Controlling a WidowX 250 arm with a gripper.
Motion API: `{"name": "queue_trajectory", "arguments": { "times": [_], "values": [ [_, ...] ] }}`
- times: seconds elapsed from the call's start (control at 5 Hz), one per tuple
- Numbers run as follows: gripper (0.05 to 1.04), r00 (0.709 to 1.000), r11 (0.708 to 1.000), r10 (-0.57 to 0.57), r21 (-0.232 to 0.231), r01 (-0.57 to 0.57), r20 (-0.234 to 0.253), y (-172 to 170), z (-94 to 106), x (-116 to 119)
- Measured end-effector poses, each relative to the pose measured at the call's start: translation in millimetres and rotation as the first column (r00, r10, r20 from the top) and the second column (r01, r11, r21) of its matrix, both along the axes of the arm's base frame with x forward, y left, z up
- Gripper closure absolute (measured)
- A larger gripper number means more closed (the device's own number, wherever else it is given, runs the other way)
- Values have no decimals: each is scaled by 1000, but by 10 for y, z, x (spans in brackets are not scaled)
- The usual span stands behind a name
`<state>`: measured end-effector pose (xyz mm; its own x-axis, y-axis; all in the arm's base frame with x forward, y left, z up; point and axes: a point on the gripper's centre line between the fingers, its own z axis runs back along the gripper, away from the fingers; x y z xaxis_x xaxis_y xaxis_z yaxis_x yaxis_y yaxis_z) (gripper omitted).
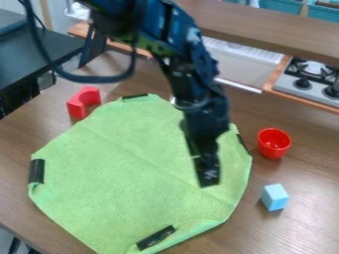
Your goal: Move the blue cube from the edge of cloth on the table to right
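1. Brown wood table (20, 149).
2. On top, big green cloth (132, 163), spread out, with black bits by the edges and a curled-up edge near the bottom of the view.
3. Right of the cloth, apart from it, little light blue cube (274, 197).
4. Farther back, round red cup (273, 143), open side up.
5. Near the cloth's back left edge, red block (76, 102) with a round dip.

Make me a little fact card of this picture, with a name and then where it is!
Blue cube: on the wooden table, right of the cloth
Red cup: farther back than the cube
Red block with a curved notch: by the cloth's upper left edge
Tool: over the cloth's right part
Toy stove: upper right
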<state>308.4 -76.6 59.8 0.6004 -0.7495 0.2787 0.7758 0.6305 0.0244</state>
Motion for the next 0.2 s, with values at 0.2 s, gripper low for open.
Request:
{"name": "queue_trajectory", "arguments": {
  "times": [0.2],
  "values": [
    [83, 997, 998, -37, 49, 40, -64, 454, 75, -294]
  ]
}}
